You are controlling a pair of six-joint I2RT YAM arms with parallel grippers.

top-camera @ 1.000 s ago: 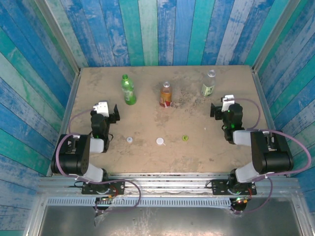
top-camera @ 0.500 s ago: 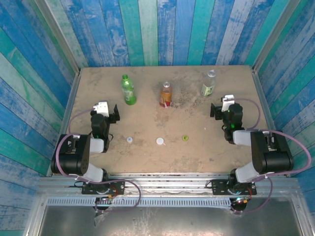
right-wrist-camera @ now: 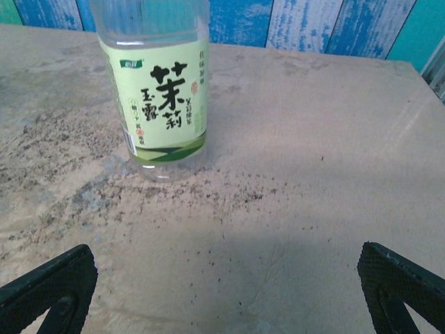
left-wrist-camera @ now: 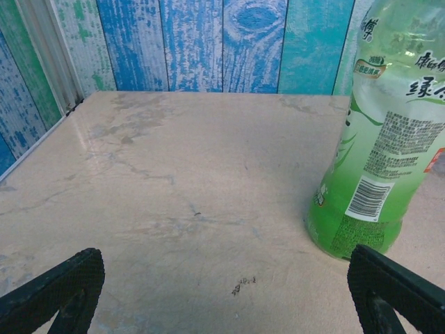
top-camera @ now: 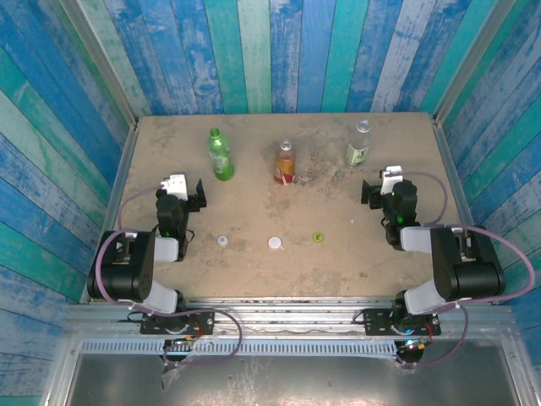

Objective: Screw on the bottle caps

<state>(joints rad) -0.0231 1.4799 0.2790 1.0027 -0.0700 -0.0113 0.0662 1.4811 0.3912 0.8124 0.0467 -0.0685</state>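
Small white cap (top-camera: 221,240), larger white cap (top-camera: 275,243), yellow-green cap (top-camera: 318,238) lie loose in a near row; green bottle (top-camera: 221,155), amber bottle (top-camera: 286,163), clear bottle (top-camera: 358,144) stand behind. Left gripper (left-wrist-camera: 222,278), right gripper (right-wrist-camera: 222,278): jaws spread, empty, each facing an outer bottle, likely staging.

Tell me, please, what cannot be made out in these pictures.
Green bottle, left wrist view: neck cut off by the top edge.
Clear bottle, right wrist view: neck cut off likewise.
Top view: whitish cap, white cap, yellow-green cap too small to tell which way up.
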